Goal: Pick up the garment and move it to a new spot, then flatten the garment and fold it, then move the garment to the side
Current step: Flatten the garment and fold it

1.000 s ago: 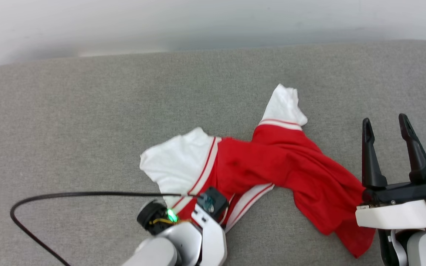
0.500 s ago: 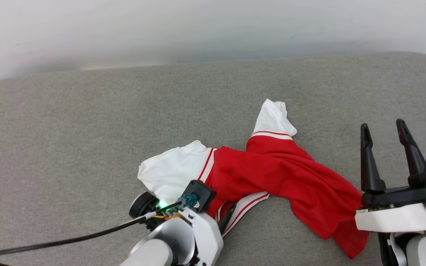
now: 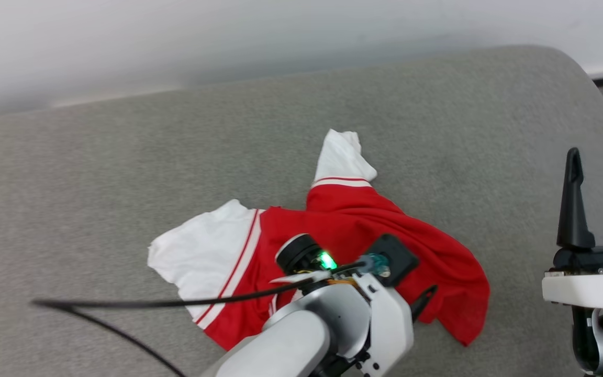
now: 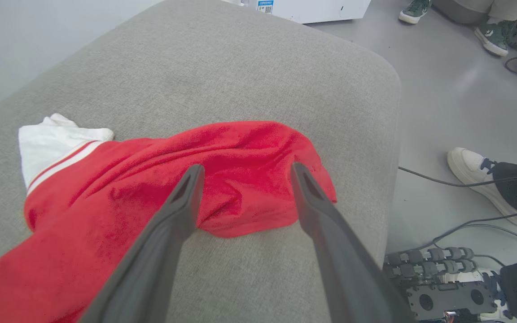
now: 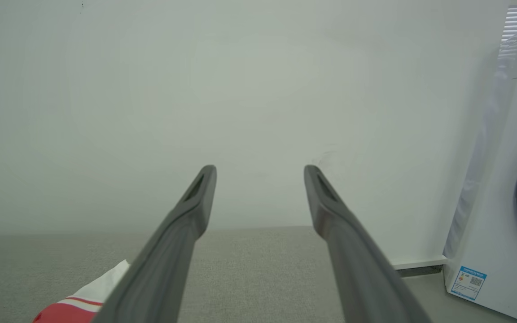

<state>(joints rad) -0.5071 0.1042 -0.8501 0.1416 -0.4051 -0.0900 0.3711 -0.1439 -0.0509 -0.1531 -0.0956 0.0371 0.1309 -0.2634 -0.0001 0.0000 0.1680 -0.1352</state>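
Left wrist view: the left gripper [image 4: 246, 168], fingers spread wide and holding nothing, is poised over the bunched red hem end of the red jersey T-shirt [image 4: 83, 193]. Whether the tips touch the cloth cannot be told. The shirt lies on the grey cushion [image 4: 240, 54], its hem near the cushion's rounded corner, beyond which a shoe [image 4: 478, 179] stands on the floor [image 4: 442, 89].

Head view: the shirt [image 3: 348, 220] is twisted into a rope-like ridge, with one white sleeve [image 3: 197, 256] lying fairly flat and the far sleeve [image 3: 341, 157] crumpled and pointing away from the robot. The right gripper [image 3: 602, 157] stands well apart at the cushion's right side, also wide open and empty. In the right wrist view it faces the wall [image 5: 240, 89], beside a washing machine [image 5: 510, 202].

Stage, as judged: early. No grasp is made, and flattening, folding and the final move aside all remain. Whether the first relocation is complete cannot be determined.
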